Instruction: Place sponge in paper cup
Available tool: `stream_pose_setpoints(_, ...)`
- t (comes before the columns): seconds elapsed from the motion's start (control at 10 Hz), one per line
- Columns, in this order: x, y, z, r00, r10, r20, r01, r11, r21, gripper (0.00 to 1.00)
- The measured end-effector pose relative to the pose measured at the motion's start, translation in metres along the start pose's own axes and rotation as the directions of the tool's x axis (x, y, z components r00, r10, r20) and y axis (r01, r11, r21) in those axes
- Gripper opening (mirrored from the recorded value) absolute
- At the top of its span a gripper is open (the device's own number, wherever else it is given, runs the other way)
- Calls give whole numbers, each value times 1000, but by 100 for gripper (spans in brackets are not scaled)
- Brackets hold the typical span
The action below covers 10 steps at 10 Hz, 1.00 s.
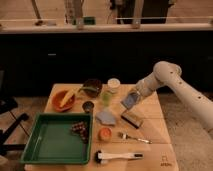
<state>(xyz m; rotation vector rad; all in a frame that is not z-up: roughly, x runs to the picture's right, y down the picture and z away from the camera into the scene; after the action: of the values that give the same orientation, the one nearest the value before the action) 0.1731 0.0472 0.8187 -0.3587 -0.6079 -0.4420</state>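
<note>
The sponge [129,101], a flat blue-grey pad, hangs tilted above the table at the end of my white arm. My gripper [135,95] is shut on its upper edge. The paper cup [114,84], short and white, stands upright at the back of the table, left of the sponge and slightly farther back. A gap separates the sponge from the cup.
A translucent green cup [106,96] stands just in front of the paper cup. Below the sponge lie a brown-and-black block [131,119] and a blue-grey cloth piece [106,117]. A green tray [50,142], orange bowl [64,101], dark bowl [92,87], fork [132,138] and brush [119,156] share the table.
</note>
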Motion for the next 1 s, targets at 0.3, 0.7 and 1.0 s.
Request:
stream_pose_setpoints(0.3,0,0,1,1000,0,1,0,1000,-1,0)
stream_pose_setpoints(0.7,1,2,2,1000,1,-3,-1,1000,0,0)
stream_pose_setpoints(1.0,0,-13,10,1000,-6,0,6,1000,23,0)
